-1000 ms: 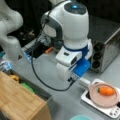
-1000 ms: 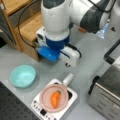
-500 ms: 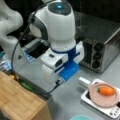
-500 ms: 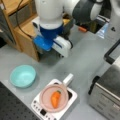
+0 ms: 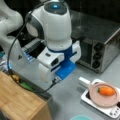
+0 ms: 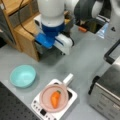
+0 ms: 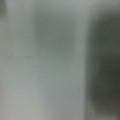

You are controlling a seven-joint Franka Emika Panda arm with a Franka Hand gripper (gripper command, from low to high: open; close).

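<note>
Moved off the carrot (image 6: pixel 55 98) toward the wooden shelf (image 6: pixel 23 37) | my gripper (image 6: pixel 51 41) hovers over bare bench (image 6: pixel 85 62), transit step | finger opening: cannot tell | next: pick a target.

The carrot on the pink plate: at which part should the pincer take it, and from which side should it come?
Probably from above, across the middle of the carrot. It lies flat on the pink plate, thickest mid-body, tapering to a tip, with its green top toward the white handle. The plate's rim would likely hinder a sideways approach. The pincer itself is visible at the end of the arm.
</note>
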